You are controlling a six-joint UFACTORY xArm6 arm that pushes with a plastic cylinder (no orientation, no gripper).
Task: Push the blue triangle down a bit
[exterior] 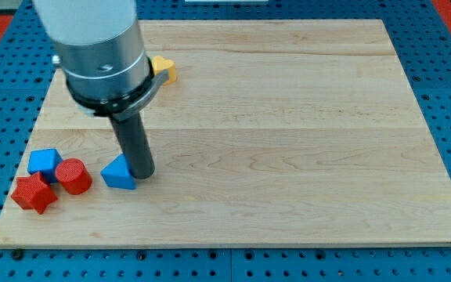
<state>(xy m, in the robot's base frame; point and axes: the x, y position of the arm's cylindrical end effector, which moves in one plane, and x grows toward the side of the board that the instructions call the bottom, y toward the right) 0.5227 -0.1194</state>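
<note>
The blue triangle (117, 174) lies on the wooden board (288, 141) at the view's lower left. My tip (142, 172) stands right against the triangle's right side, touching or nearly touching it. The dark rod rises from there to the grey arm body at the view's top left.
A blue cube (45, 163), a red cylinder (73, 176) and a red star-like block (34, 193) cluster to the left of the triangle near the board's left edge. A yellow block (163, 70) is partly hidden behind the arm at the view's top left.
</note>
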